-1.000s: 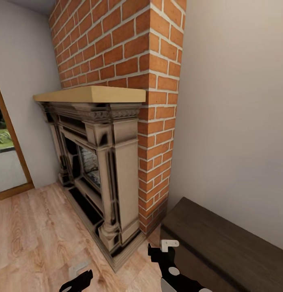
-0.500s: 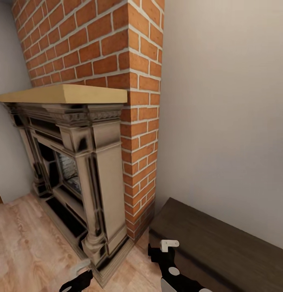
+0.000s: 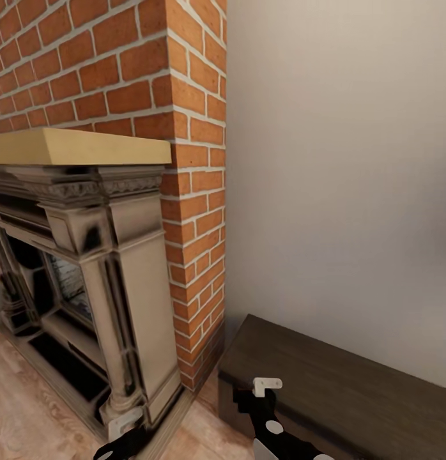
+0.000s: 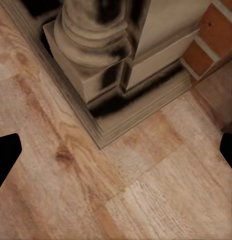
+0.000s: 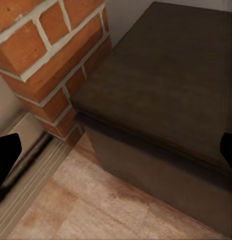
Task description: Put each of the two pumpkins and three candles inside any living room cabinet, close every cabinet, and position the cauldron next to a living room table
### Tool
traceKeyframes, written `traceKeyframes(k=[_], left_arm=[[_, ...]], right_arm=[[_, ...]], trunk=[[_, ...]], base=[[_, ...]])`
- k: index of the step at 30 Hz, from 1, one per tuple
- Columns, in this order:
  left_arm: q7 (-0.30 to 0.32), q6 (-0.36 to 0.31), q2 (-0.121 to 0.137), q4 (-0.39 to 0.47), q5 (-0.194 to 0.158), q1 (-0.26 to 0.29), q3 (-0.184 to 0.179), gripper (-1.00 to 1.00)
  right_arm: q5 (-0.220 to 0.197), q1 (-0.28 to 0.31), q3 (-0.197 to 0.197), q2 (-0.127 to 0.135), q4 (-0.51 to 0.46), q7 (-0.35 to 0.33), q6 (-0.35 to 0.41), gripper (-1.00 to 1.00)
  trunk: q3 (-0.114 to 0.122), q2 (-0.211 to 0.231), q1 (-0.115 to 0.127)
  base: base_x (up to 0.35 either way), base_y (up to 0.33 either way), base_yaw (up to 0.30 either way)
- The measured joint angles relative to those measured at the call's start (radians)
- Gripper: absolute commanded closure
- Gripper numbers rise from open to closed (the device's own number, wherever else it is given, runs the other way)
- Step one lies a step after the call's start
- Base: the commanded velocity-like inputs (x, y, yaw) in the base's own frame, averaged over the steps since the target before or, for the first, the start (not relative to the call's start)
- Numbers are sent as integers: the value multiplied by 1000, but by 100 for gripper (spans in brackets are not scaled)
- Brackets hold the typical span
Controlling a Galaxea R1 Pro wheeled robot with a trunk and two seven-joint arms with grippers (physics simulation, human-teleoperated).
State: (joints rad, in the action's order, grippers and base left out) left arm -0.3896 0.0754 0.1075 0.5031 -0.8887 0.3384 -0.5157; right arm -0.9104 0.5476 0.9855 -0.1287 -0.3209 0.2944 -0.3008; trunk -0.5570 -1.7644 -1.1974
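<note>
The left gripper hangs low over the light wood-plank floor, its two dark fingertips sitting at opposite edges of the left wrist view, spread wide with nothing between them. Below it lies the stepped corner of the cream fireplace surround, with a round column base streaked with black. The right gripper is likewise spread apart and empty, one dark fingertip showing at each side of the right wrist view. It hovers near the end of the dark-brown cabinet, whose flat top and plain end face show no open drawer from here. In the head view, the left gripper appears at the bottom edge in front of the fireplace's base, and the right gripper sits just before the cabinet's near corner. The cabinet stands against the pale wall, its end close beside the red-brick chimney column. A pale wooden mantel shelf tops the ornate fireplace to the left.
</note>
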Motion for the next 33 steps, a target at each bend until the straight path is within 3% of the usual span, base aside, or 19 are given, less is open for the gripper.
traceKeyframes(k=[33], left_arm=[[0,0,2,0,0,0,0,-100]], right_arm=[[0,0,0,0,0,0,1,-100]], trunk=[[13,0,0]], base=[[3,116,-277]])
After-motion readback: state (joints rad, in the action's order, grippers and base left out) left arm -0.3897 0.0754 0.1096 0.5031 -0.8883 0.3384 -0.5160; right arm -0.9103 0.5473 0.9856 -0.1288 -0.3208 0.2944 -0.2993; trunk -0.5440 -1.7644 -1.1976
